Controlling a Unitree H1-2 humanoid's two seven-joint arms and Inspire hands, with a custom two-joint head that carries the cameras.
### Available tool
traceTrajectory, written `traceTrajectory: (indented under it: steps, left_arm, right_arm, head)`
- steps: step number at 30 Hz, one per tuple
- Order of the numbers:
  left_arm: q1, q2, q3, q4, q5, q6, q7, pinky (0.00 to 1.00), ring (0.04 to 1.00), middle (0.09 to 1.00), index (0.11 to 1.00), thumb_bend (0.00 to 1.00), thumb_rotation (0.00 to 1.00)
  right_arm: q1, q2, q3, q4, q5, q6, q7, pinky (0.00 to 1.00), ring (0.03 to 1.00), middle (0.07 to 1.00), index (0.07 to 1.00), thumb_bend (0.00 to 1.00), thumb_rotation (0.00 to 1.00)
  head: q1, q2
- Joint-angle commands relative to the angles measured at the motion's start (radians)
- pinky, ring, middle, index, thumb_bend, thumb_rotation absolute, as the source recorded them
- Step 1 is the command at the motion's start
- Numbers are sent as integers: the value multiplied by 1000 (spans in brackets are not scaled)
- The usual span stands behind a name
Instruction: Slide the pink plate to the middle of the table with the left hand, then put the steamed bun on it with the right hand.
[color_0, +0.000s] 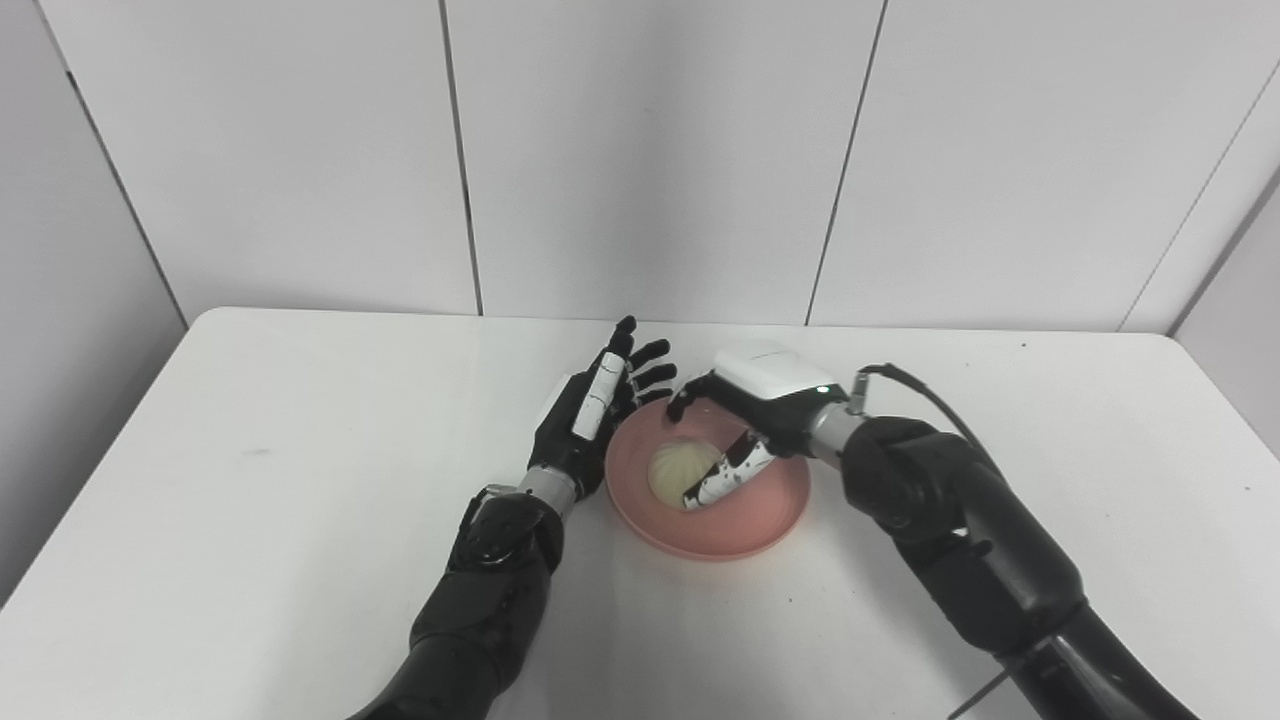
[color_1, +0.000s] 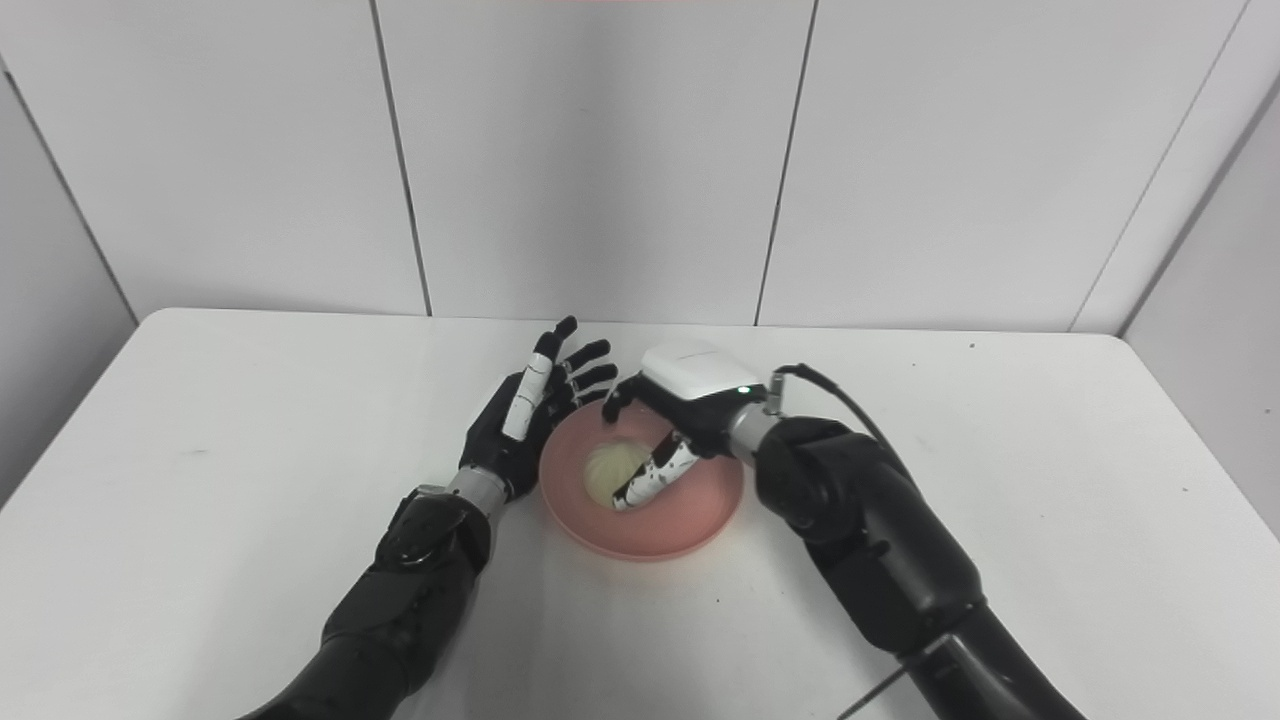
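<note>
The pink plate lies near the middle of the white table. The pale steamed bun rests in the plate's left half. My right hand hovers over the plate's far side. Its fingers are spread, the thumb lies along the bun's right side, and the other fingertips stay clear behind the bun. My left hand stands open on edge against the plate's left rim, fingers stretched toward the wall. In the right eye view the bun sits free between thumb and fingers.
The table's far edge meets a grey panelled wall. A black cable loops off my right wrist. Bare tabletop extends left and right of the arms.
</note>
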Motion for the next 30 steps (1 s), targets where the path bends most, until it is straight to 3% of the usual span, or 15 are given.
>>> traceTrajectory:
  steps: [1, 4, 9, 14, 19, 22, 23, 25, 30]
  left_arm:
    - [57, 6, -5, 42, 27, 47, 26, 762, 845, 894, 997, 911, 850]
    - [61, 1, 2, 38, 33, 35, 46, 759, 833, 881, 993, 901, 838]
    - [69, -3, -2, 30, 60, -9, 100, 791, 879, 883, 992, 888, 854]
    - [76, -13, 6, 21, 84, -47, 169, 802, 889, 888, 988, 888, 840]
    - [89, -35, 15, 7, 134, -116, 325, 843, 879, 936, 977, 882, 821]
    - [98, -37, -18, -1, 229, -139, 470, 842, 882, 928, 973, 878, 853]
    - [101, -37, -31, -3, 262, -141, 515, 923, 926, 956, 989, 845, 903]
    - [110, -39, -49, -12, 309, -144, 590, 969, 974, 985, 998, 831, 937]
    - [113, -45, -64, -12, 343, -154, 675, 993, 1000, 1000, 1000, 833, 946]
  right_arm:
    - [-4, 17, -64, -3, 54, -81, -137, 632, 740, 741, 659, 990, 466]
    - [25, 67, -157, 91, 159, -216, -316, 570, 675, 707, 655, 957, 558]
    - [44, 151, -287, 218, 324, -381, -498, 558, 657, 717, 710, 923, 727]
    - [47, 202, -369, 295, 478, -442, -535, 585, 687, 742, 754, 902, 806]
    - [51, 248, -456, 369, 648, -433, -534, 702, 779, 814, 838, 832, 976]
    - [42, 255, -484, 440, 683, -454, -550, 749, 814, 843, 857, 842, 997]
    - [39, 255, -491, 467, 693, -469, -554, 756, 813, 848, 858, 837, 999]
    - [30, 251, -498, 536, 708, -508, -558, 765, 816, 851, 862, 830, 1000]
    - [21, 241, -490, 619, 699, -546, -573, 774, 819, 853, 866, 779, 1000]
  head:
    - [0, 1]
    - [1, 1]
    - [3, 0]
    - [2, 0]
    - [2, 1]
    - [1, 2]
    - [1, 2]
    - [2, 2]
    - [2, 1]
